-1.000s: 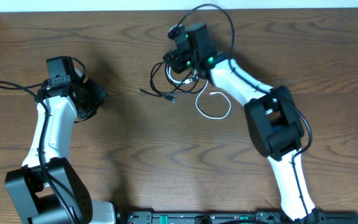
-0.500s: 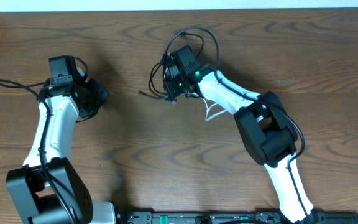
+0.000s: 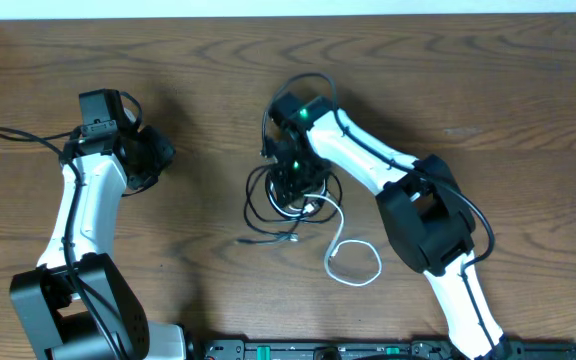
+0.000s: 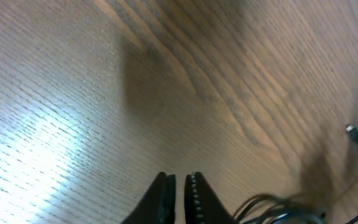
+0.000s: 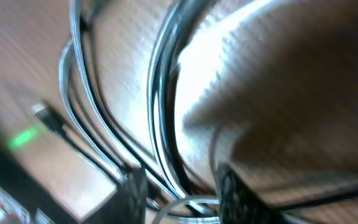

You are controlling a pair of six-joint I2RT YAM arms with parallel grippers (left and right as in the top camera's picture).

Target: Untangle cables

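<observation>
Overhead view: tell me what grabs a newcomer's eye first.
The black cable lies in a tangled coil mid-table, with the right gripper down in it, jaws apart astride several strands. Nearer the robot's base, the white cable curls in a loose loop. The left gripper hangs shut and empty over bare wood on the left.

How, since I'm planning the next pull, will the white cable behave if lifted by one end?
Probably floppy: the white cable lies in a loose curl, so it should sag and trail. Likely very light, being so thin. Its upper end runs into the coiled black cable, so it may snag or drag it along.
</observation>
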